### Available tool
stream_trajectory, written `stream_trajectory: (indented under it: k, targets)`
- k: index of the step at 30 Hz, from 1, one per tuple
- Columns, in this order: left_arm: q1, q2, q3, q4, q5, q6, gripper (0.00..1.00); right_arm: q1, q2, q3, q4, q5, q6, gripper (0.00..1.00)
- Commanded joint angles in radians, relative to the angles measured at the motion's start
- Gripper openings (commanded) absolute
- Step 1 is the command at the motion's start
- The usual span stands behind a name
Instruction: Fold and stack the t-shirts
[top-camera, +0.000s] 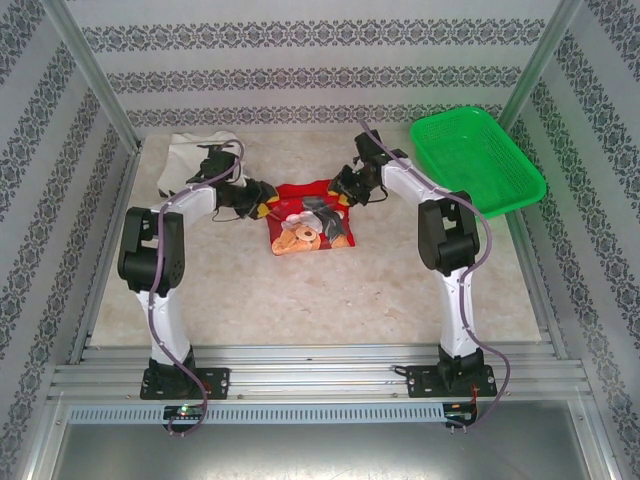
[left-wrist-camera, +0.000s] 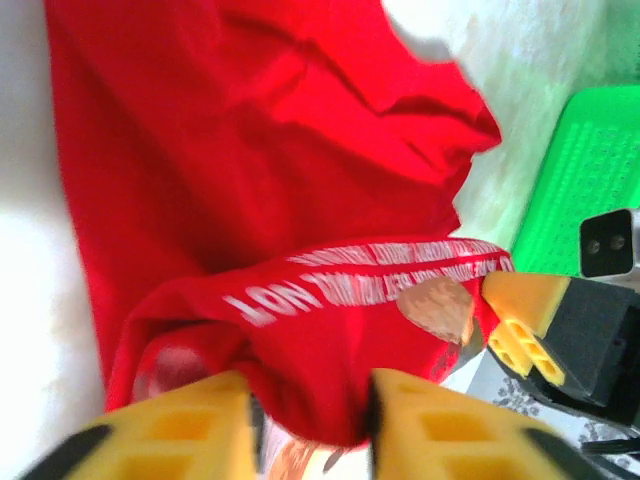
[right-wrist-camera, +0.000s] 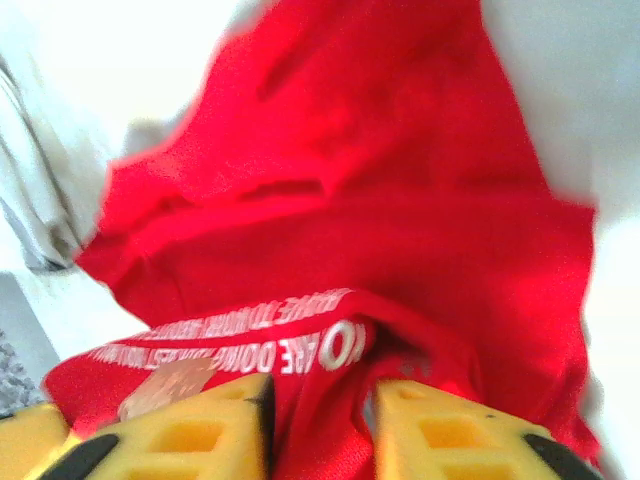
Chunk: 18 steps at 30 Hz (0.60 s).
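We see the red t-shirt (top-camera: 305, 222) lying partly folded near the middle of the bench (top-camera: 330, 300), with its teddy-bear print facing up and a band of white letters along the lifted edge. The white t-shirt (top-camera: 195, 158) lies crumpled at the far left corner, well apart from it. Both arms bend inward with the elbows high. The left hand (top-camera: 262, 203) is opening on the red shirt's far left edge and the right hand (top-camera: 347, 188) on its far right edge; red cloth fills the gap between each pair of yellow fingers (left-wrist-camera: 200, 420).
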Motion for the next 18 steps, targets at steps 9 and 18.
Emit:
stream_trajectory:
  k: [9,18]
  targets:
    - [0.027,-0.114,0.254,-0.03,0.004,0.065,0.75,-0.061,-0.221,0.078,0.049,-0.007,-0.071,0.58]
    - [-0.003,-0.264,-0.012,-0.252,-0.088,0.287,0.76,0.021,-0.462,-0.386,0.149,-0.031,-0.111,0.6]
